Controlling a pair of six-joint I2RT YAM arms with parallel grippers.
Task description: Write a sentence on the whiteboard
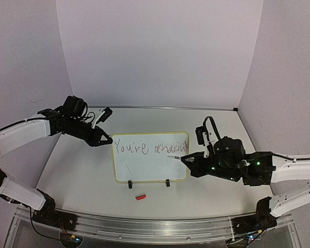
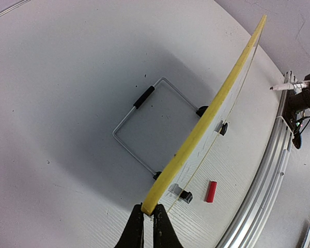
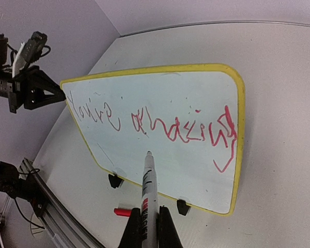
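The whiteboard (image 1: 144,168) is propped up near the middle of the surface. It is steadied at its left edge by the left hand (image 2: 149,214), which is pinched shut on that edge. A marker (image 3: 149,178) is clamped in the right hand (image 3: 147,227). Of the sentence (image 1: 150,148), one line, "You're amazing", is written. The marker is poised just below it, though contact cannot be told. A second line is judged due next, for which the marker must be brought lower and leftward with light pressure.

Propped yellow-framed whiteboard (image 1: 144,168); one-line sentence (image 1: 150,148)
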